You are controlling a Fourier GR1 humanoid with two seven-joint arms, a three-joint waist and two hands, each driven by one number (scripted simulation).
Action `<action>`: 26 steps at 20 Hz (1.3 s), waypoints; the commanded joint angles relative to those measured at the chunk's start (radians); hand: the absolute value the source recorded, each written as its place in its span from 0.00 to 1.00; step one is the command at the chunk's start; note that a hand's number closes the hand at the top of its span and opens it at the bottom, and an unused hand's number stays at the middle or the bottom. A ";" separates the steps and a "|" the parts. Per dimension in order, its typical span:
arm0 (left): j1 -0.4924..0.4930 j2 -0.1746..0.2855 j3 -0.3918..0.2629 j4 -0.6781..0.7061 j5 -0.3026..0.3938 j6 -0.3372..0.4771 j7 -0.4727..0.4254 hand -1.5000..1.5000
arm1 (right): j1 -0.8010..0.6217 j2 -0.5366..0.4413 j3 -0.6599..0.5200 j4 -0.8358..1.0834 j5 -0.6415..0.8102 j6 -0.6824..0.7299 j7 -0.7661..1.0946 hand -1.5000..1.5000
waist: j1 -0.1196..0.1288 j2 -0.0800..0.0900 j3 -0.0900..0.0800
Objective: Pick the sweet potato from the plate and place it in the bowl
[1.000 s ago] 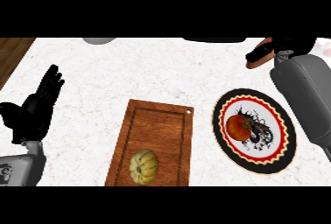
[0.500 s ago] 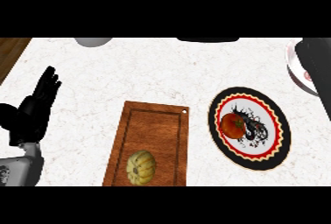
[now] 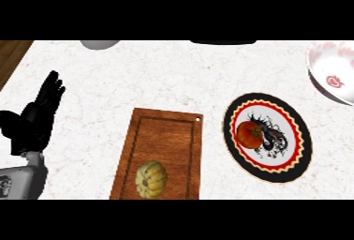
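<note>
Tomato (image 3: 249, 135) sits on the plate (image 3: 297, 157), slightly left of its centre. Bowl (image 3: 330, 70) is beyond and right of the plate, cut off by the frame edge. My left hand (image 3: 33, 123) rests open, fingers straight, well left of the plate, cutting board (image 3: 166, 136) in between. Right hand isn't visible. The plate's on the right side, and my right hand has already picked the sweet potato.

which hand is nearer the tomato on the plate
Left, as far as shows: the left hand rests open at the left edge, across the cutting board from the tomato; the right hand is out of view.
</note>
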State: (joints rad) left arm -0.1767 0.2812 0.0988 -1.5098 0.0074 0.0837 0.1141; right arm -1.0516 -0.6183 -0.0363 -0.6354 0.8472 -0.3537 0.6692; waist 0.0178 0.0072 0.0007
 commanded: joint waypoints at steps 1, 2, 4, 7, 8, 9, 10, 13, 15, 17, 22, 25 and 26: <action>-0.035 -0.008 0.003 0.023 -0.005 0.001 -0.008 0.50 | 0.006 -0.022 -0.074 0.156 -0.032 -0.092 -0.149 1.00 | 0.012 0.007 0.000; -0.023 0.022 0.013 -0.005 0.017 -0.034 0.026 0.50 | -0.004 -0.075 -0.101 0.170 -0.059 -0.060 -0.205 1.00 | 0.014 0.006 0.001; -0.020 0.001 0.011 0.019 0.010 -0.020 0.013 0.50 | 0.026 -0.082 -0.128 0.211 -0.074 -0.094 -0.263 1.00 | 0.011 0.006 0.001; 0.012 0.005 0.007 -0.010 0.003 -0.032 -0.036 0.50 | 0.055 -0.127 -0.167 0.289 -0.096 -0.117 -0.367 1.00 | 0.026 0.014 0.002; -0.029 -0.007 -0.005 0.009 -0.017 -0.009 -0.007 0.50 | 0.013 -0.112 -0.175 0.314 -0.092 -0.146 -0.367 1.00 | 0.027 0.015 0.002; -0.001 -0.025 -0.016 -0.019 -0.027 0.006 -0.010 0.50 | 0.026 -0.108 -0.174 0.336 -0.084 -0.160 -0.374 1.00 | 0.027 0.011 0.002; 0.002 -0.016 -0.012 -0.041 -0.008 -0.009 0.025 0.50 | 0.040 -0.123 -0.186 0.350 -0.093 -0.170 -0.413 1.00 | 0.032 0.013 0.003; -0.020 -0.004 -0.007 -0.017 -0.020 -0.011 -0.004 0.50 | 0.074 -0.138 -0.100 0.455 -0.004 -0.013 -0.267 1.00 | 0.039 0.023 -0.001; -0.007 -0.022 -0.013 -0.032 -0.009 -0.009 0.017 0.50 | 0.041 -0.177 -0.167 0.486 -0.068 0.040 -0.262 1.00 | 0.040 0.017 0.002; -0.004 0.001 0.008 -0.021 -0.001 -0.029 -0.023 0.50 | 0.087 -0.197 -0.229 0.500 -0.130 0.041 -0.342 0.00 | 0.036 0.019 0.004; -0.027 -0.025 -0.010 -0.006 -0.013 -0.010 0.014 0.50 | 0.148 -0.150 -0.300 0.494 -0.209 0.055 -0.517 0.00 | 0.029 0.018 0.006; -0.024 -0.017 0.003 -0.009 -0.009 -0.013 0.006 0.50 | 0.139 -0.171 -0.388 0.456 -0.297 0.017 -0.582 0.00 | 0.023 0.012 0.005; 0.003 0.001 0.005 -0.016 -0.011 -0.029 -0.008 0.50 | 0.125 -0.196 -0.428 0.441 -0.338 0.041 -0.616 0.00 | 0.025 0.011 0.006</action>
State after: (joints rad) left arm -0.1984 0.2668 0.0973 -1.5122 -0.0056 0.0681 0.1128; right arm -0.9377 -0.7998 -0.3680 -0.1695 0.6069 -0.3015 0.1492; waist 0.0442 0.0224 0.0059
